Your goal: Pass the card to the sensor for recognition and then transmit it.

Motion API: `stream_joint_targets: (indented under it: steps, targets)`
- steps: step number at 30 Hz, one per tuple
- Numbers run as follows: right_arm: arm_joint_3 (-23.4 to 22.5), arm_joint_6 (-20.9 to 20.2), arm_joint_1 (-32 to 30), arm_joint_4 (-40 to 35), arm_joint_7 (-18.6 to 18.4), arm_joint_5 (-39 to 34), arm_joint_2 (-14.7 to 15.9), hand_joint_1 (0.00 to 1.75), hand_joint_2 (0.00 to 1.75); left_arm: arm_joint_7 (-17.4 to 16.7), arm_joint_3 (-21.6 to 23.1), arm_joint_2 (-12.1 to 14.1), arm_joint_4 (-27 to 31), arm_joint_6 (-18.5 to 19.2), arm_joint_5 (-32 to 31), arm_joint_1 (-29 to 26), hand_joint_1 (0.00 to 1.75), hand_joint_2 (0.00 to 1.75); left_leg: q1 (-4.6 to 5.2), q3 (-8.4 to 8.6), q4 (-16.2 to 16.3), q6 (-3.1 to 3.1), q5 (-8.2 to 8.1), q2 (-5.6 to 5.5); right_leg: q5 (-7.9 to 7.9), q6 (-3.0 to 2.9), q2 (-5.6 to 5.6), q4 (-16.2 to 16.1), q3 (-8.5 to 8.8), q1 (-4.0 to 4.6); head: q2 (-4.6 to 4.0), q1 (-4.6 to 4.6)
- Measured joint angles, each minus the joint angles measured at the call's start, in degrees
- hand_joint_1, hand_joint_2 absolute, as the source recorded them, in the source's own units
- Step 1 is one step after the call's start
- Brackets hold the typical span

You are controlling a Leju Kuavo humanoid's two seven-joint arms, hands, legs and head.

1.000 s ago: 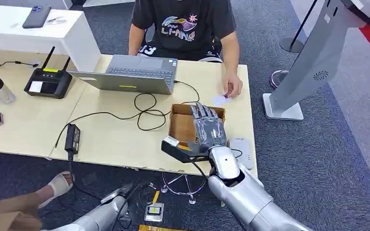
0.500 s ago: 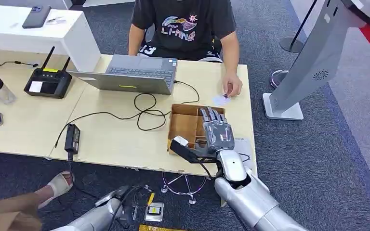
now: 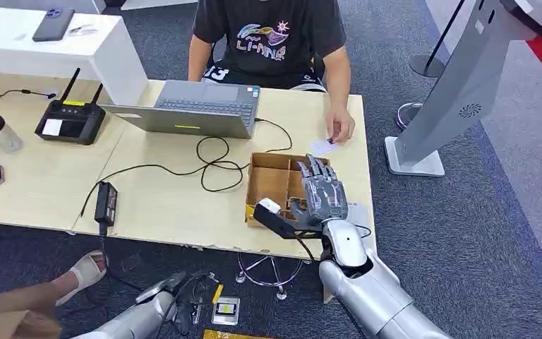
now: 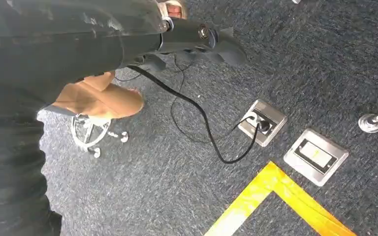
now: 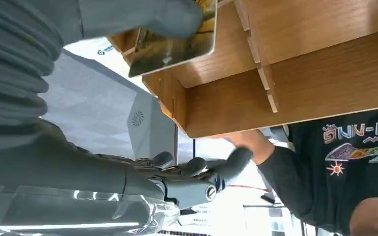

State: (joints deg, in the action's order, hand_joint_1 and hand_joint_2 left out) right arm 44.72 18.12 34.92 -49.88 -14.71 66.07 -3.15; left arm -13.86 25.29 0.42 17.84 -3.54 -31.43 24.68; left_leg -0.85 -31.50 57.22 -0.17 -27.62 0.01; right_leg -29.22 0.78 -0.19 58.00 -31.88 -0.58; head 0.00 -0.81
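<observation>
Right hand (image 3: 321, 196) hovers over the right side of the wooden divided box (image 3: 272, 182) at the near right corner of the table (image 3: 162, 205). Fingers extended, pointing away from the robot toward the seated person (image 3: 272, 35). A card (image 5: 172, 37) rests in the box by the thumb: the right wrist view shows it beside the thumb, well apart from the fingers, picture face outward, flat and roughly parallel to the box floor. No grip yet, fingers spread.

Sensor: a pale flat card reader (image 3: 356, 212) lies on the table just right of the box, partly hidden under the hand and wrist in the head view. Judged relation: card sits by the hand's left edge, reader lies to the right and slightly nearer the robot; the coming move is to close the thumb and fingers on the card in the box. Card's long axis cannot be told with certainty.

Left hand (image 4: 197, 39) hangs below table level over the carpet, well apart from the card; its fingers are open. Right arm is clearly the nearer one.
</observation>
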Motion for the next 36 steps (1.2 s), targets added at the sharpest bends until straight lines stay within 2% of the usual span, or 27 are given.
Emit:
stream_joint_targets:
  steps: [1,4,6,9,12,16,18,20,22,24,25,29,36]
  targets:
    - [0.0,-0.1,0.0,-0.1,0.0,0.0,0.1,0.70,1.75,0.1,0.0,0.0,0.0,0.0,-0.1,0.0,0.00,1.75,0.00,0.00,0.0,0.00,0.00,0.00,0.00,0.00,0.00,0.0,0.00,0.00,0.00,0.02]
    - [0.0,-0.2,-0.2,-0.6,0.0,0.1,0.3,0.70,1.75,0.5,0.0,0.1,0.0,0.2,-0.3,0.0,0.00,1.75,0.00,0.01,0.0,0.00,0.00,0.01,0.00,0.00,0.01,0.0,0.00,0.00,0.00,0.00]
    - [0.0,-0.3,-0.3,-0.9,-0.1,0.1,0.5,0.77,1.75,0.8,0.0,0.1,0.0,0.4,-0.4,0.0,0.00,1.75,0.00,0.01,0.0,0.00,0.00,0.01,0.00,0.00,0.01,0.0,0.00,0.00,0.00,0.00]
    - [0.0,-0.6,-0.4,-1.0,-0.1,0.1,0.7,0.77,1.75,0.8,0.1,0.1,0.0,0.5,-0.7,0.0,0.00,1.75,0.00,0.01,0.0,0.00,0.00,0.01,0.00,0.00,0.01,0.0,0.00,0.00,0.00,0.00]
    - [0.0,-0.9,-0.7,-1.0,-0.1,0.3,1.0,0.70,1.75,0.8,0.2,0.1,0.0,0.6,-1.0,0.0,0.00,1.75,0.00,0.01,0.0,0.00,0.00,0.01,0.00,0.00,0.01,0.0,0.00,0.00,0.00,0.00]
    - [0.0,-1.2,-0.9,-1.0,-0.1,0.5,1.3,0.89,1.75,0.9,0.5,0.1,0.0,0.8,-1.2,0.1,0.00,1.75,0.00,0.01,0.0,0.00,0.00,0.01,0.00,0.00,0.02,0.0,0.00,0.00,0.00,0.02]
    - [0.0,-1.5,-1.0,-1.2,-0.2,0.7,1.5,0.84,1.75,0.9,0.5,0.1,0.0,0.9,-1.2,0.1,0.00,1.75,0.00,0.01,0.0,0.00,0.00,0.01,0.00,0.00,0.02,0.0,0.00,0.00,0.00,0.00]
    - [0.0,-1.8,-1.0,-1.3,-0.3,0.9,1.6,0.89,1.75,0.9,0.5,0.2,0.0,1.0,-1.2,0.1,0.00,1.75,0.00,0.02,0.0,0.00,0.00,0.01,0.00,0.00,0.01,0.0,0.00,0.00,0.00,0.00]
    - [0.0,-2.1,-1.1,-1.4,-0.4,1.0,1.7,1.15,1.75,0.9,0.6,0.2,0.0,1.1,-1.2,0.1,0.00,1.75,0.00,0.01,0.0,0.00,0.00,0.01,0.00,0.00,0.02,0.0,0.00,0.00,0.00,0.02]
    - [0.0,-2.3,-1.2,-1.4,-0.4,1.1,1.7,1.17,1.75,0.9,0.6,0.2,0.0,1.1,-1.2,0.1,0.00,1.75,0.00,0.01,0.0,0.00,0.00,0.01,0.00,0.00,0.01,0.0,0.00,0.00,0.00,0.02]
    - [0.0,-2.3,-1.2,-1.4,-0.5,1.3,1.7,1.55,1.75,0.9,0.6,0.2,0.0,1.1,-1.2,0.1,0.00,1.75,0.00,0.01,0.0,0.00,0.00,0.01,0.00,0.00,0.01,0.0,0.00,0.00,0.00,0.00]
    - [0.1,-2.6,-1.4,-1.5,-0.2,1.5,1.7,1.62,1.75,1.0,0.6,0.2,0.0,1.2,-1.2,0.0,0.00,1.75,0.00,0.01,0.0,0.00,0.00,0.01,0.00,0.00,0.01,0.0,0.01,0.00,0.00,0.00]
    - [0.1,-2.5,-1.4,-1.5,0.6,1.4,1.7,1.64,1.75,1.8,0.6,0.7,0.0,1.2,-1.4,0.0,0.00,1.75,0.00,0.00,0.0,0.00,0.00,0.01,0.00,0.00,0.01,0.0,0.01,0.00,0.00,0.00]
